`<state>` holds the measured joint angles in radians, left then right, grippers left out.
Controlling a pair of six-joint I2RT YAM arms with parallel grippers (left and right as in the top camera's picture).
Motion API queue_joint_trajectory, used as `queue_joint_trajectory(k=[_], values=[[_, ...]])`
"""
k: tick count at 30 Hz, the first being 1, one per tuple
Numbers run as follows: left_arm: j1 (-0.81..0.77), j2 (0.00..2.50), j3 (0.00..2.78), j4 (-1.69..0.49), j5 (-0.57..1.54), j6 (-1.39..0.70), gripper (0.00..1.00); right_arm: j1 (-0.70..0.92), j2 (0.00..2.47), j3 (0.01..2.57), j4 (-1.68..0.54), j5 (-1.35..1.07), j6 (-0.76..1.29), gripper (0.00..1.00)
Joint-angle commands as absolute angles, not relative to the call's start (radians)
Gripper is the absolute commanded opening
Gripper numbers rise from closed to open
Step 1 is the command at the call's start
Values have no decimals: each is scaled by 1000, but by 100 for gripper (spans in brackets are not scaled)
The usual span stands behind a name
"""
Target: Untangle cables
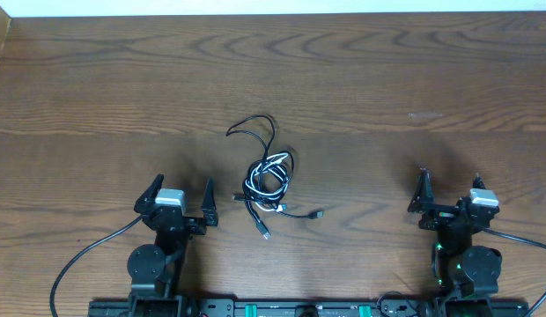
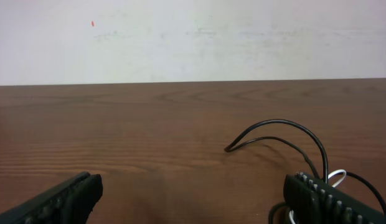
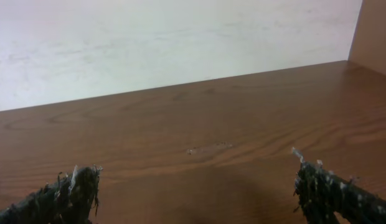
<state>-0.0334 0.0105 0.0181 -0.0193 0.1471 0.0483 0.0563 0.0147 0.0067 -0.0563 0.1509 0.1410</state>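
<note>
Both arms sit at the near edge of the counter (image 1: 387, 79), the left end effector (image 1: 183, 183) and the right end effector (image 1: 449, 176) spread wide and holding nothing. Between them, nearer the left one, we see the cables (image 1: 269, 176) knotted in a small heap, black cords wound with one white. We judge them light, limp and apt to drag along together. A free plug end (image 1: 318, 213) or the loose black loop (image 1: 253, 132) looks the best hold.
</note>
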Motion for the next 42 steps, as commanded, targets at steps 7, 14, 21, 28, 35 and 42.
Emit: queue_joint_trajectory(k=[7, 14, 21, 28, 35, 42], values=[[-29, 5, 4, -59, 153, 39, 98, 51, 6, 6, -61, 147, 134, 99], [-28, 5, 4, -52, 153, 39, 98, 51, 6, 6, -61, 147, 134, 99], [-29, 5, 16, -53, 202, 24, 98, 51, 6, 6, -61, 147, 134, 99], [-29, 36, 133, -233, 202, -33, 98, 51, 6, 6, -61, 147, 134, 99], [-29, 186, 322, -399, 211, -51, 98, 51, 6, 6, -61, 147, 134, 99], [-29, 413, 517, -464, 263, -80, 98, 51, 6, 6, -61, 147, 134, 99]])
